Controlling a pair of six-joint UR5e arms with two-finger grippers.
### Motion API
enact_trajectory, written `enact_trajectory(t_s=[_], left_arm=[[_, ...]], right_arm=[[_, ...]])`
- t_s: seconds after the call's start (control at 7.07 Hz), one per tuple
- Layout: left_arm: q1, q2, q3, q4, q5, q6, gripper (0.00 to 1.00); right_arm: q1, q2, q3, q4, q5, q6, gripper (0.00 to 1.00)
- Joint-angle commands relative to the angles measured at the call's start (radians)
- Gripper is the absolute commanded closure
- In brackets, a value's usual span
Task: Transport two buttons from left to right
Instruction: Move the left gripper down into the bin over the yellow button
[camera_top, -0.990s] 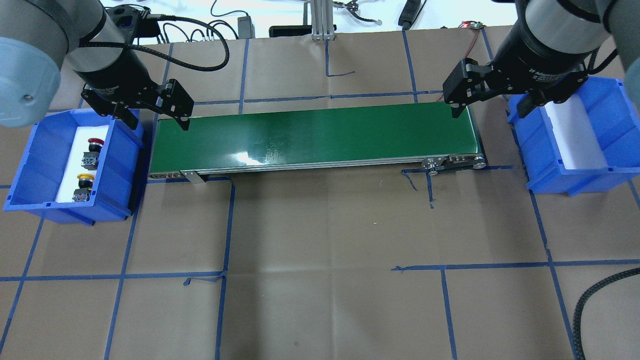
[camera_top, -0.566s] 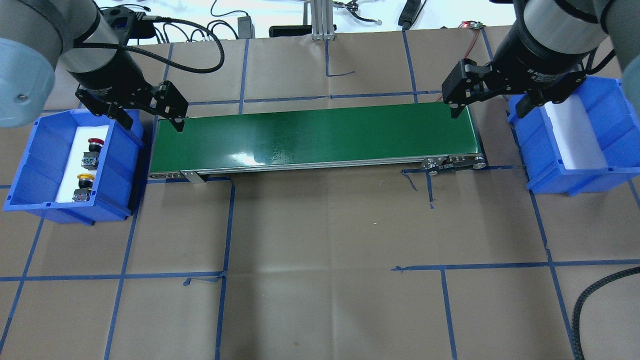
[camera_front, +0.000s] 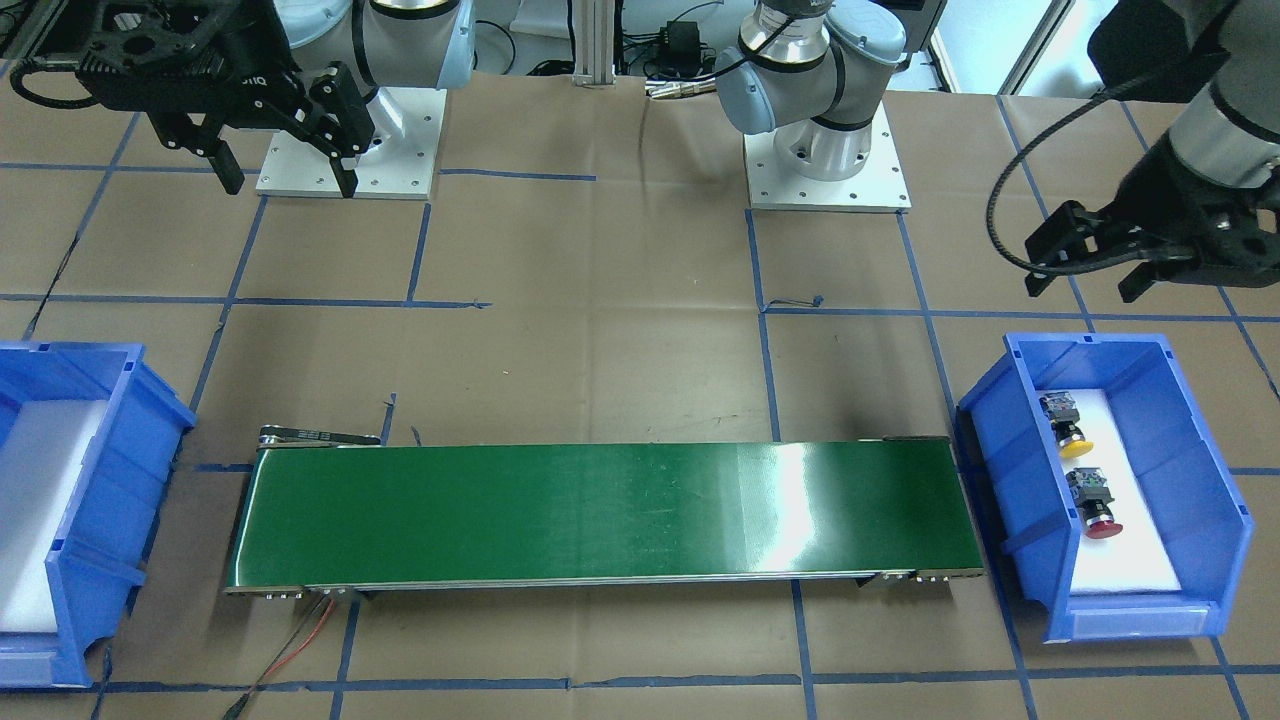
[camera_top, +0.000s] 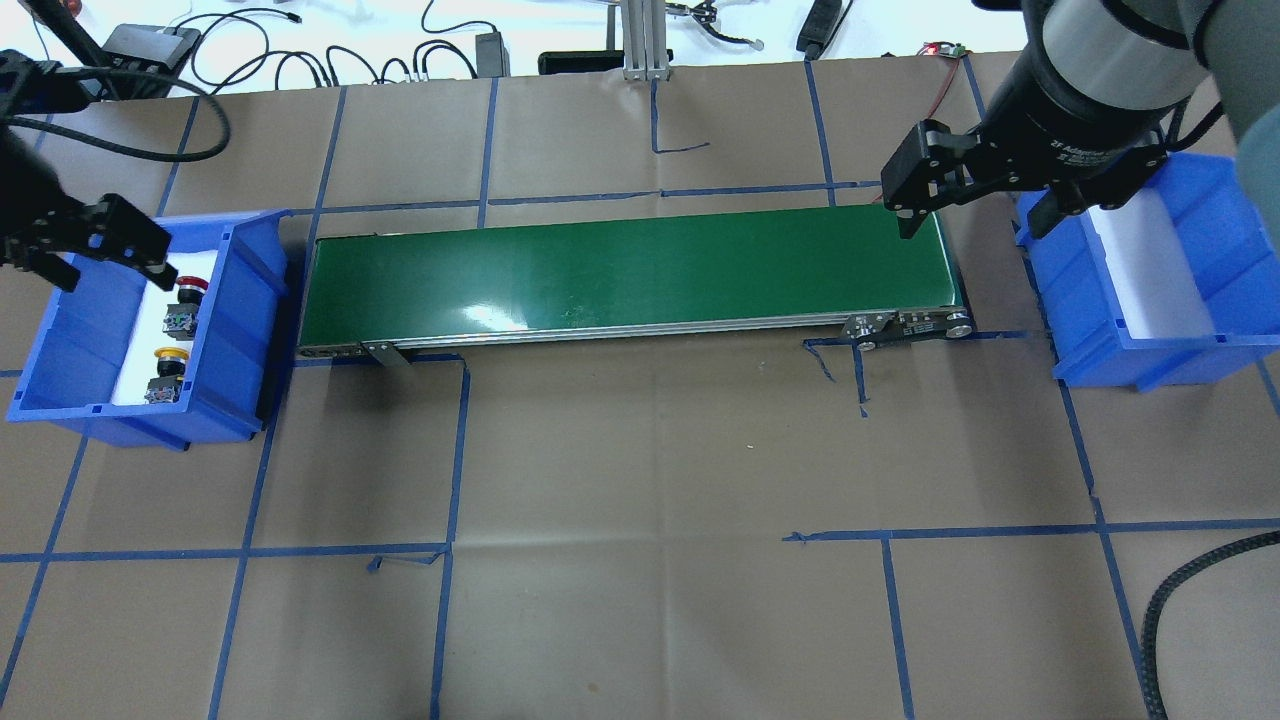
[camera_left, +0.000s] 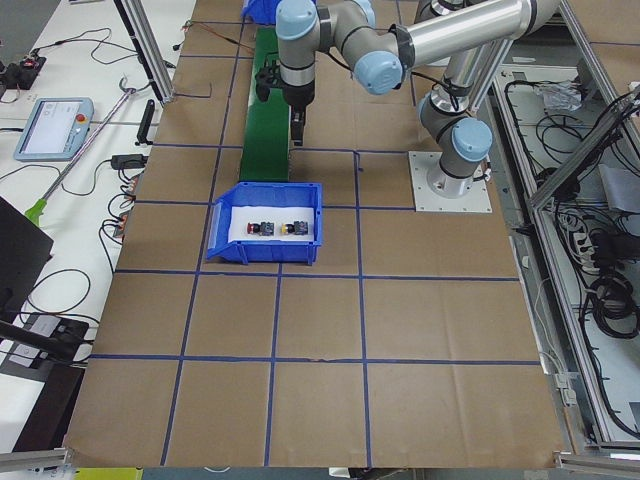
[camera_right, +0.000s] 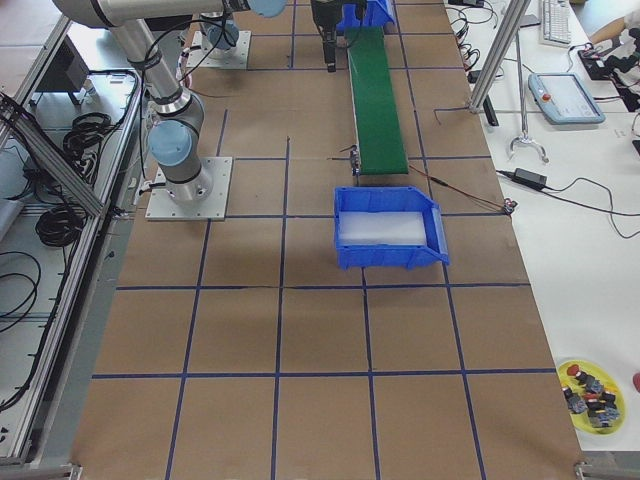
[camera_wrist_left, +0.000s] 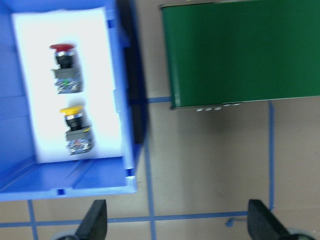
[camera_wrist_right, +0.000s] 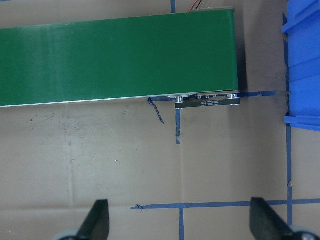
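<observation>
Nothing is counting as delivered yet, as I judge it. The red button (camera_top: 183, 305) and the yellow button (camera_top: 165, 375) are both lying on their sides on the white pad inside the left bin (camera_top: 235, 330) at the table's (camera_top: 650, 500) left edge. The red one is sitting nearer the far edge and the yellow one nearer the robot's edge, with a small gap between them. The right bin (camera_top: 1200, 260), at the right edge, is showing only its white liner. So both pick-ups, both carries and both drops are waiting to be done.

The left gripper (camera_top: 112, 272) is hanging well above the left bin with its fingers spread wide and holding nothing. Its wrist camera is looking down on both buttons from a height. The right gripper (camera_top: 972, 228) is hovering over the right end of the green conveyor belt (camera_top: 630, 275), just short of the right bin, also spread wide and holding nothing.

Room looks generous over the brown paper toward the robot's edge. The tight spot is the left bin itself: its walls are standing tall around the pad, and the buttons are lying toward the belt-side wall (the likeliest place for a finger to catch, I think). A straight descent is probably asking for fingers placed across the button, clear of that wall. The belt is lying bare along its length, bridging the gap between the bins.
</observation>
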Motion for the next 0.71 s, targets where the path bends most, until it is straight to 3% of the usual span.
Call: enact_trajectory(t_s=[0.0,0.57], left_arm=[[0.180,-0.028,-0.019,0.013,-0.004,0.153,0.01],[0.175,-0.166,-0.063,0.224,-0.026,0.140,0.01]], right_arm=[[0.000,0.022,-0.007,-0.001,0.024,0.005,0.00],[0.000,0.024,-0.007,-0.003,0.024,0.004,0.00]])
